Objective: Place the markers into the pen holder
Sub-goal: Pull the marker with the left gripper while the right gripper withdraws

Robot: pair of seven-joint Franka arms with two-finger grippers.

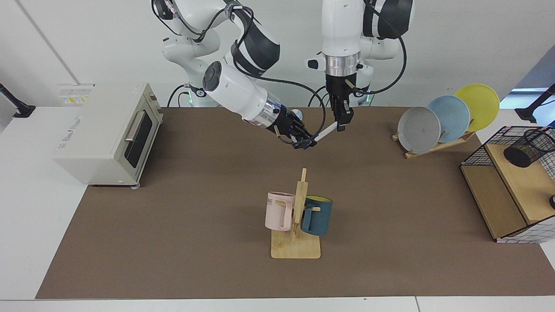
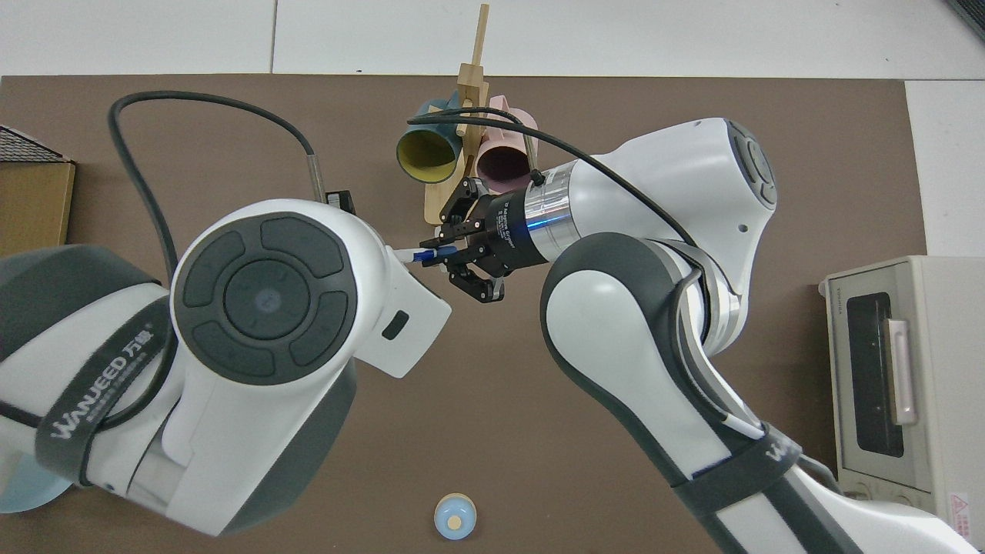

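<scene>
Mid-air handover, up over the back-centre of the desk (image 1: 173, 242)! The marker (image 1: 326, 131) hangs slanted between the two grippers, well clear of the mat. The right gripper (image 1: 305, 143) reaches in low from the toaster side with its jaws clamped on the blue-capped end. The left gripper (image 1: 341, 125) points straight down, its jaws meeting the marker's white upper end; whether they are pinching it, I cannot tell. In the top view the left arm's wrist covers that end, so only the capped tip (image 2: 422, 255) shows at the right gripper (image 2: 435, 255). The pen holder (image 1: 530, 147) sits upright on the rack (image 1: 503, 195) at the desk's far side edge, well apart from the marker. The mug stand (image 1: 296, 242) is near the front edge, below the action.
</scene>
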